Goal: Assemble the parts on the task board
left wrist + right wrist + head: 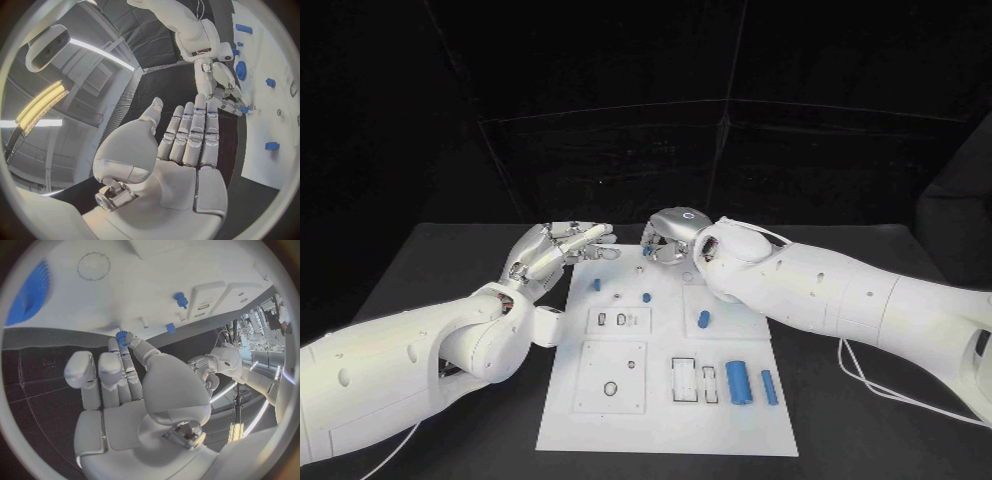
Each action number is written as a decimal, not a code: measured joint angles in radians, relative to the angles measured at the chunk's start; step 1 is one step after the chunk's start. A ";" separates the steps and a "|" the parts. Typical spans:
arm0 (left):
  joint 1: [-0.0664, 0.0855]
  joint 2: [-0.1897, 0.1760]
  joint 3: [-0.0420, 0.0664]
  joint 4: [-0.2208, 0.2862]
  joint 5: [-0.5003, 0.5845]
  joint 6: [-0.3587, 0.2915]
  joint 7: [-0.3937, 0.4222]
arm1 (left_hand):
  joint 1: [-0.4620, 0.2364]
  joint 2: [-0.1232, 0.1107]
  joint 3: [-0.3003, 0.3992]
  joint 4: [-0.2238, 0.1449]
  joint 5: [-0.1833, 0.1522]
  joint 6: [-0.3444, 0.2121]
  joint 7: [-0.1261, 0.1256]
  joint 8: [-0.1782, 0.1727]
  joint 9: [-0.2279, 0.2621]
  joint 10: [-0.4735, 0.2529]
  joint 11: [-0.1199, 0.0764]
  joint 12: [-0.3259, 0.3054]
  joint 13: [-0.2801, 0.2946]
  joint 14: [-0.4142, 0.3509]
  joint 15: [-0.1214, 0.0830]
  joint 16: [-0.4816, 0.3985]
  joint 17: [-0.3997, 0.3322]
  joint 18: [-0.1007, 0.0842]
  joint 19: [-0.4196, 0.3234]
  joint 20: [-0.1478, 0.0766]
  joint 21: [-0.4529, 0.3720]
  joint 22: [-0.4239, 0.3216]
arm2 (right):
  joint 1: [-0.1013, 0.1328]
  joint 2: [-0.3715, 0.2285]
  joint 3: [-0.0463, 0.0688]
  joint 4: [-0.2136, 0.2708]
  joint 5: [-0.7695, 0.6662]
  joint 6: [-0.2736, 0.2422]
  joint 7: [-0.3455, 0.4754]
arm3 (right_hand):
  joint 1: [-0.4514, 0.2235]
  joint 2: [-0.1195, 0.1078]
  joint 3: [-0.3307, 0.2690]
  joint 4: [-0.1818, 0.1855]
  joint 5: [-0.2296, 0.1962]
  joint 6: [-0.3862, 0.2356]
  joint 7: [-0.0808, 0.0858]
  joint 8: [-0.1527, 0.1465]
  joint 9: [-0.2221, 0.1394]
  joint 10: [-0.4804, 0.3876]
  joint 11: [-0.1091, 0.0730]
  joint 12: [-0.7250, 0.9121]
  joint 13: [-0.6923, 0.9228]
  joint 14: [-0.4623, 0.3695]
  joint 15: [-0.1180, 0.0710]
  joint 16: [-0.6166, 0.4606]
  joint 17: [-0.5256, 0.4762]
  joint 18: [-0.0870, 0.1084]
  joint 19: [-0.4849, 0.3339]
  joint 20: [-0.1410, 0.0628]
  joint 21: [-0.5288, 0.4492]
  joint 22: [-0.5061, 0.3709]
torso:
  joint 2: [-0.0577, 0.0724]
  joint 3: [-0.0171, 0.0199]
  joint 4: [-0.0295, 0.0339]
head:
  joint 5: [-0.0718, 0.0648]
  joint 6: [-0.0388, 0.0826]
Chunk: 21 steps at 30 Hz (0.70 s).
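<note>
- We see a black counter [430,270] with black drapes behind it; the white board [668,420] lies in its middle, long side running away from us.
- Two blue cylinders [737,382] lie side by side near the board's right edge; a smaller blue part [705,319] lies further up, and small pegs [596,284] stand towards the far left corner.
- The left hand [560,250] hovers at the board's far left corner, fingers straight and slightly apart, holding nothing.
- The right hand [672,236] sits at the board's far edge, pinching a small blue piece [121,337] at its fingertips, just above the board.
</note>
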 measured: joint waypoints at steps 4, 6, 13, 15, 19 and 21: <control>0.001 0.001 0.000 -0.001 0.000 0.000 0.000 | 0.000 0.000 0.000 0.000 0.000 0.000 0.000 0.000 0.000 0.000 0.000 0.000 0.000 0.000 0.000 0.000 0.000 0.000 0.000 0.000 0.000 0.000 | 0.000 0.003 0.000 -0.004 0.000 0.002 0.001 | 0.000 0.000 0.000 0.000 0.000 0.000 0.000 0.000 0.000 0.000 0.000 0.000 0.000 0.000 0.000 0.000 0.000 0.000 0.000 0.000 0.000 0.000 | 0.000 -0.0002 0.0000 | 0.000 0.000; 0.001 0.002 0.000 -0.002 0.000 0.001 0.000 | 0.000 0.000 0.000 0.000 0.000 0.000 0.000 0.000 0.000 0.000 0.000 0.000 0.000 0.000 0.000 0.000 0.000 0.000 0.000 0.000 0.000 0.000 | 0.000 0.006 0.000 -0.008 0.001 0.005 0.002 | -0.003 -0.003 0.000 0.000 0.000 0.000 0.000 0.000 0.000 0.000 0.000 0.000 0.000 0.000 0.000 0.000 0.000 0.000 0.000 0.000 0.000 0.000 | 0.001 -0.0005 0.0000 | 0.000 0.000; 0.001 0.006 0.000 -0.004 0.000 0.001 0.000 | -0.004 0.004 0.000 0.000 0.000 0.000 0.000 -0.004 0.000 0.000 0.000 0.000 0.000 0.000 0.000 -0.004 0.000 0.000 0.004 0.004 -0.004 -0.001 | 0.000 0.020 0.000 -0.028 0.001 0.018 0.001 | -0.009 -0.009 0.007 0.007 -0.008 -0.006 0.006 -0.004 0.000 -0.007 0.007 -0.004 -0.001 0.000 0.000 0.004 0.002 0.000 0.000 0.000 0.004 0.002 | 0.002 -0.0008 0.0000 | -0.002 -0.005; 0.001 0.006 0.000 -0.005 0.000 0.001 0.000 | -0.004 0.004 0.000 0.000 0.000 0.000 0.000 -0.004 0.000 0.000 0.000 0.000 0.000 0.000 0.000 -0.004 0.000 0.000 0.004 0.004 -0.004 -0.001 | 0.000 0.024 0.000 -0.034 0.001 0.022 0.000 | -0.015 -0.015 0.010 0.010 -0.008 -0.010 0.010 -0.004 0.000 -0.015 0.013 -0.004 -0.002 0.000 0.000 0.004 -0.008 0.000 0.000 0.000 0.004 -0.001 | 0.002 -0.0008 0.0000 | -0.002 -0.005; 0.002 0.007 0.000 -0.008 0.000 0.002 0.000 | -0.004 0.004 0.000 0.000 0.000 0.000 0.000 -0.004 0.000 0.000 0.000 0.000 0.000 0.000 0.000 -0.004 0.000 0.000 0.004 0.003 -0.004 -0.001 | 0.000 0.030 0.000 -0.043 0.001 0.029 -0.003 | -0.030 -0.034 0.012 0.018 -0.012 -0.045 0.018 -0.009 -0.003 -0.066 0.022 -0.008 -0.005 -0.004 0.015 -0.009 -0.036 0.000 -0.015 0.015 -0.001 -0.022 | 0.002 -0.0008 0.0000 | -0.002 -0.006; 0.002 0.008 0.000 -0.010 0.000 0.002 0.000 | -0.004 0.004 0.000 0.000 0.000 0.000 0.000 -0.004 0.000 0.000 0.000 0.000 0.000 0.000 0.000 -0.004 0.000 0.000 0.004 0.004 -0.004 -0.001 | 0.000 0.032 0.000 -0.046 0.001 0.032 -0.004 | -0.034 -0.047 0.005 0.026 -0.012 -0.065 0.022 -0.009 -0.003 -0.094 0.028 -0.008 -0.005 -0.008 0.019 -0.017 -0.051 0.000 -0.029 0.018 -0.009 -0.036 | 0.002 -0.0008 -0.0001 | 0.000 -0.007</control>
